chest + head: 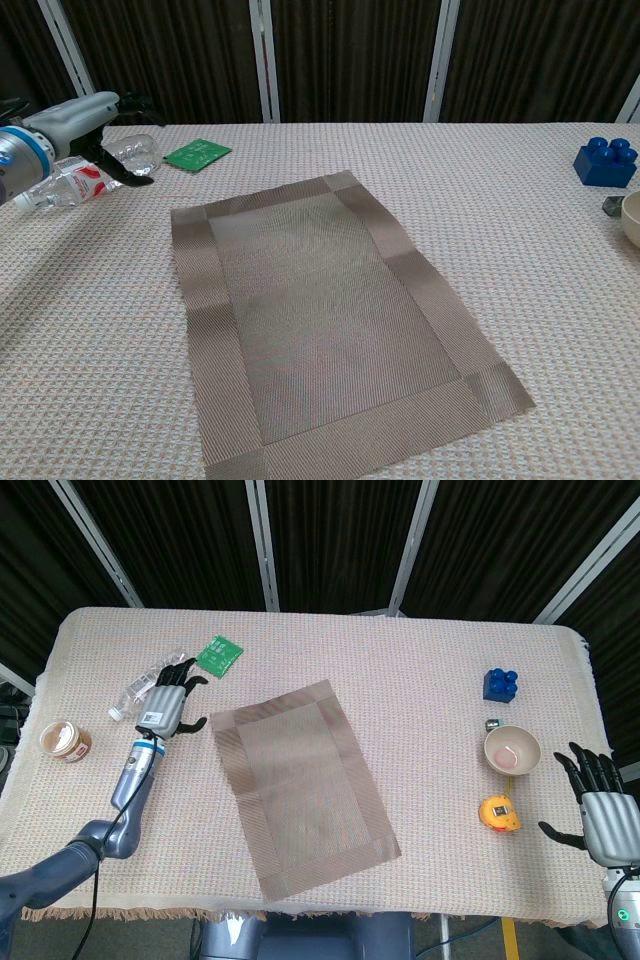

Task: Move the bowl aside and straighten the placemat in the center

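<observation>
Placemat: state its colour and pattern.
The placemat is taupe-brown woven mesh with a darker border band, clearest in the chest view.

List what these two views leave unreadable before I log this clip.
- Bowl: chest view, cut off by the right edge.
- Right hand: head view only, wrist cut off by the bottom edge.
- Left hand: chest view, forearm cut off by the left edge.
- Small grey thing by the bowl: too small to identify.

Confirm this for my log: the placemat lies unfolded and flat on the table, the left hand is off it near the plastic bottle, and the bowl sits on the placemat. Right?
Not quite. The bowl is not on the placemat; the head view shows it well off to the right, between the blue block and the yellow tape measure. The rest holds: the mat lies flat, and the left hand is by the plastic bottle.
</observation>
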You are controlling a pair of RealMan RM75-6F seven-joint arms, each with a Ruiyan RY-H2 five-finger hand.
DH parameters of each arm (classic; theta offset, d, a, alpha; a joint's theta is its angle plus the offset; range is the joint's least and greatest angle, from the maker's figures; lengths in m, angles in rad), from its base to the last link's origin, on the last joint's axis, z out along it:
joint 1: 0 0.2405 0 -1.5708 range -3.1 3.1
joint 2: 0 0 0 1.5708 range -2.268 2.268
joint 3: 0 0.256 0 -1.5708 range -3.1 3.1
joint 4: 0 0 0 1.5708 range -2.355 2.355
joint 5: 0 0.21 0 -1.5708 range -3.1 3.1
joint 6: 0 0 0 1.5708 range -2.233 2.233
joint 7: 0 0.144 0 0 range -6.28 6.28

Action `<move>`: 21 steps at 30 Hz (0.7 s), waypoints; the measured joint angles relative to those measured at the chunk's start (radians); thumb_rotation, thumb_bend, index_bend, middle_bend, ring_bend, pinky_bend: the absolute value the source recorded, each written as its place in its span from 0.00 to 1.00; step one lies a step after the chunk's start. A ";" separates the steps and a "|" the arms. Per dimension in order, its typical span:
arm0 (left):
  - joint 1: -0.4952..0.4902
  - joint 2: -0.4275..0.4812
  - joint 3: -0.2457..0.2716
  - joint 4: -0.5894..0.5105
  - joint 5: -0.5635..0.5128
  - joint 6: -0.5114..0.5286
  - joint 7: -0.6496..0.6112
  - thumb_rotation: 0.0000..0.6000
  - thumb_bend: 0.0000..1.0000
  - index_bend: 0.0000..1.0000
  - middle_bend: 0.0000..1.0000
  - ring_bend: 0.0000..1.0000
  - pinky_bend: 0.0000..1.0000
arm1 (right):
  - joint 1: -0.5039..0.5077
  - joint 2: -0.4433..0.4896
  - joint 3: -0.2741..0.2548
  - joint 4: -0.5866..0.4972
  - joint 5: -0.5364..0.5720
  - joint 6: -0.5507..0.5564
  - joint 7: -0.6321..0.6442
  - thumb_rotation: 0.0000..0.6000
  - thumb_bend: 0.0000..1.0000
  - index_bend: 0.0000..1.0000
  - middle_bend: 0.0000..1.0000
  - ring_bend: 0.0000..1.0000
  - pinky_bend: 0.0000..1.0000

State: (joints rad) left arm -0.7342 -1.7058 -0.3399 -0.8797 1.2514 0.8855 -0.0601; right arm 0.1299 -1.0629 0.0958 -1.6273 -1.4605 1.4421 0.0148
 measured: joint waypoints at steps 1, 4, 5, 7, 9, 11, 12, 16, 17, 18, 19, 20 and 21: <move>0.008 0.011 0.003 -0.008 0.001 0.008 -0.001 1.00 0.12 0.00 0.00 0.00 0.00 | 0.001 -0.001 -0.002 -0.001 -0.002 -0.002 -0.002 1.00 0.00 0.11 0.00 0.00 0.00; 0.039 0.055 0.013 -0.057 0.007 0.040 -0.005 1.00 0.12 0.00 0.00 0.00 0.00 | 0.004 -0.004 -0.011 -0.002 -0.013 -0.014 -0.010 1.00 0.00 0.11 0.00 0.00 0.00; 0.054 0.079 0.017 -0.084 0.010 0.054 -0.007 1.00 0.12 0.00 0.00 0.00 0.00 | 0.007 -0.005 -0.017 -0.002 -0.021 -0.023 -0.013 1.00 0.00 0.11 0.00 0.00 0.00; 0.078 0.123 0.024 -0.137 0.018 0.077 -0.008 1.00 0.12 0.00 0.00 0.00 0.00 | 0.015 -0.005 -0.030 0.000 -0.039 -0.044 -0.017 1.00 0.00 0.12 0.00 0.00 0.00; 0.112 0.181 0.035 -0.214 0.028 0.114 -0.007 1.00 0.11 0.00 0.00 0.00 0.00 | 0.028 -0.005 -0.047 0.005 -0.062 -0.076 -0.022 1.00 0.00 0.13 0.00 0.00 0.00; 0.152 0.242 0.047 -0.298 0.038 0.156 0.001 1.00 0.11 0.00 0.00 0.00 0.00 | 0.046 -0.003 -0.061 0.010 -0.084 -0.112 -0.030 1.00 0.00 0.14 0.00 0.00 0.00; 0.170 0.268 0.054 -0.336 0.040 0.173 0.007 1.00 0.11 0.00 0.00 0.00 0.00 | 0.055 -0.002 -0.067 0.011 -0.093 -0.130 -0.032 1.00 0.00 0.14 0.00 0.00 0.00; 0.249 0.381 0.085 -0.515 0.040 0.238 0.060 1.00 0.11 0.00 0.00 0.00 0.00 | 0.110 0.003 -0.088 0.011 -0.139 -0.221 -0.042 1.00 0.00 0.17 0.00 0.00 0.00; 0.280 0.423 0.099 -0.584 0.039 0.267 0.092 1.00 0.11 0.00 0.00 0.00 0.00 | 0.126 0.003 -0.092 0.010 -0.150 -0.242 -0.044 1.00 0.00 0.19 0.00 0.00 0.00; 0.293 0.439 0.105 -0.610 0.039 0.279 0.105 1.00 0.11 0.00 0.00 0.00 0.00 | 0.152 0.000 -0.098 0.011 -0.170 -0.275 -0.046 1.00 0.00 0.21 0.00 0.00 0.00; 0.312 0.462 0.115 -0.644 0.040 0.300 0.126 1.00 0.11 0.00 0.00 0.00 0.00 | 0.163 -0.002 -0.100 0.011 -0.178 -0.287 -0.047 1.00 0.00 0.24 0.00 0.00 0.00; 0.337 0.489 0.128 -0.682 0.043 0.331 0.150 1.00 0.11 0.00 0.00 0.00 0.00 | 0.184 -0.008 -0.103 0.013 -0.189 -0.311 -0.049 1.00 0.00 0.26 0.00 0.00 0.00; 0.356 0.503 0.139 -0.706 0.046 0.354 0.165 1.00 0.11 0.00 0.00 0.00 0.00 | 0.199 -0.013 -0.105 0.015 -0.196 -0.330 -0.051 1.00 0.00 0.28 0.00 0.00 0.00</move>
State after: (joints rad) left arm -0.3785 -1.2028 -0.2011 -1.5858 1.2977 1.2399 0.1053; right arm 0.3286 -1.0760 -0.0093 -1.6128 -1.6561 1.1117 -0.0359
